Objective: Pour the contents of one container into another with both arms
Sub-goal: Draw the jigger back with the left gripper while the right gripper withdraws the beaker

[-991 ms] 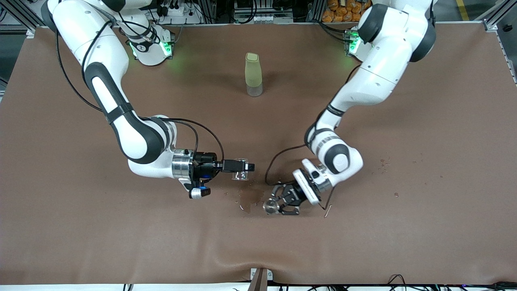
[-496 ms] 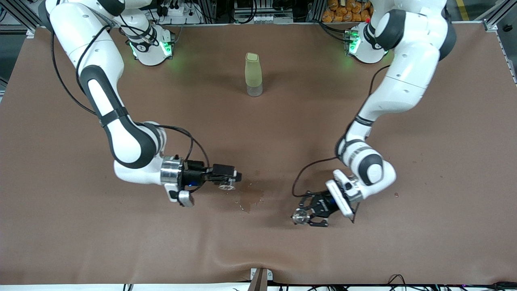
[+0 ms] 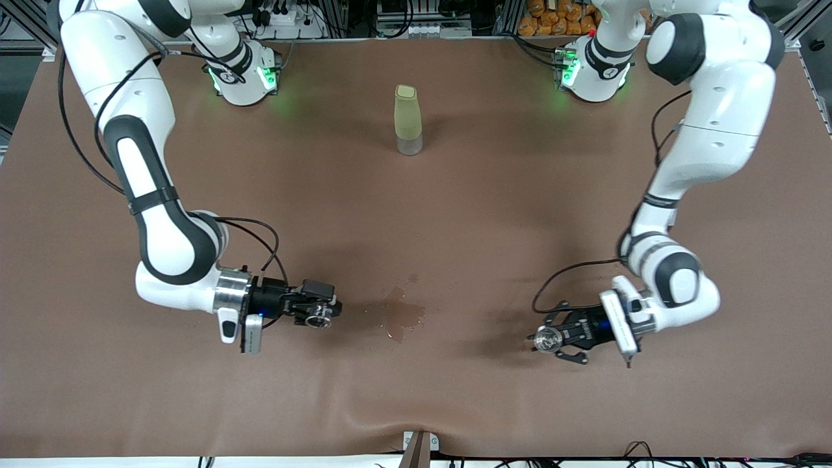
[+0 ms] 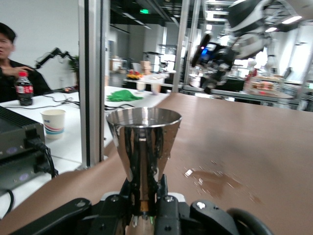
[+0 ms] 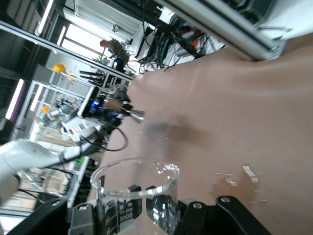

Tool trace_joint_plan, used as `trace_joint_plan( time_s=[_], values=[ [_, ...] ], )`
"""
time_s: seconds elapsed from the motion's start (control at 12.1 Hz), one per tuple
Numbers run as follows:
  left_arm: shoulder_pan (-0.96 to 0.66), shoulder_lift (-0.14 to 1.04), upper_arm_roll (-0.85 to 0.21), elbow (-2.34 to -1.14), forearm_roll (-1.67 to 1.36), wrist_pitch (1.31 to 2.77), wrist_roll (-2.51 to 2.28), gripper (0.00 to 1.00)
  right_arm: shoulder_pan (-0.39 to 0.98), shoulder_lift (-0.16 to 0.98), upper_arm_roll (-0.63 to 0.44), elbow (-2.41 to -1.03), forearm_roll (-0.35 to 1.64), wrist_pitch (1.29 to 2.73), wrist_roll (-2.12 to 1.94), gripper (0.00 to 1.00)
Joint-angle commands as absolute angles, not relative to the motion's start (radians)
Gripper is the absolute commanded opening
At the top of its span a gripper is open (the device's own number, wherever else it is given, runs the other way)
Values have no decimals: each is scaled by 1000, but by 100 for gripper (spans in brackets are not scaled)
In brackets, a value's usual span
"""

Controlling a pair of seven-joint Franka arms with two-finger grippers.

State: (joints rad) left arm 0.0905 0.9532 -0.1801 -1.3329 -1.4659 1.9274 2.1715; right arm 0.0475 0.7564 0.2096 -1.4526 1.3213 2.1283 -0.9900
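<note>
Brown cloth covers the table [image 3: 455, 214], and in the front view the 2 arms are spread wide apart, each gripper well up over the part nearer the front camera. The right gripper [image 3: 318, 313], toward the right arm's end of the table, is clamped on a clear glass beaker [image 3: 316, 318]. The left gripper [image 3: 552, 340], toward the left arm's end, is clamped on a shiny metal jigger [image 3: 545, 339]. Between them a dark wet stain [image 3: 403, 315] marks the cloth. A tall pale green bottle [image 3: 407, 119] stands upright farther from the front camera, between the 2 bases, well apart from both grippers. In the left wrist view the metal jigger [image 4: 144, 144] stands upright, its narrow waist pinched between the closed fingers [image 4: 135, 192], its wide rim up; the wet stain [image 4: 215, 178] lies on the cloth past it, and the right gripper [image 4: 211, 53] shows far off. In the right wrist view the glass beaker [image 5: 137, 193], with printed measuring marks and a pour lip, sits gripped in the closed fingers [image 5: 80, 215]; the left gripper [image 5: 110, 105] with the jigger [image 5: 132, 114] shows far off, and the stain [image 5: 234, 183] lies close by.
</note>
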Motion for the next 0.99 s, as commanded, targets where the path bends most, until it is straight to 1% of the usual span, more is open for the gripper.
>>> trace_joint_plan(
  time_s=[0.0,0.41,0.66,0.74,0.91],
  values=[
    [172,905,-189,-1381,-1346,1809,2142,0,6,788,166,-1450,1270,2115,-1139,0],
    [314,902,-190,-1379,-1136,1596,2149,0,-129,879,166,-1460,1229,2105,-1521,0],
    [360,913,-187,-1393,-1091,1494,2221,0,-193,913,166,-1457,1226,2102,-1670,0],
    [382,913,-187,-1417,-1074,1487,2253,0,-210,914,164,-1457,1218,2102,-1707,0],
    [420,917,-189,-1427,-1002,1468,2304,0,-270,914,164,-1453,1169,2102,-1776,0]
  ],
)
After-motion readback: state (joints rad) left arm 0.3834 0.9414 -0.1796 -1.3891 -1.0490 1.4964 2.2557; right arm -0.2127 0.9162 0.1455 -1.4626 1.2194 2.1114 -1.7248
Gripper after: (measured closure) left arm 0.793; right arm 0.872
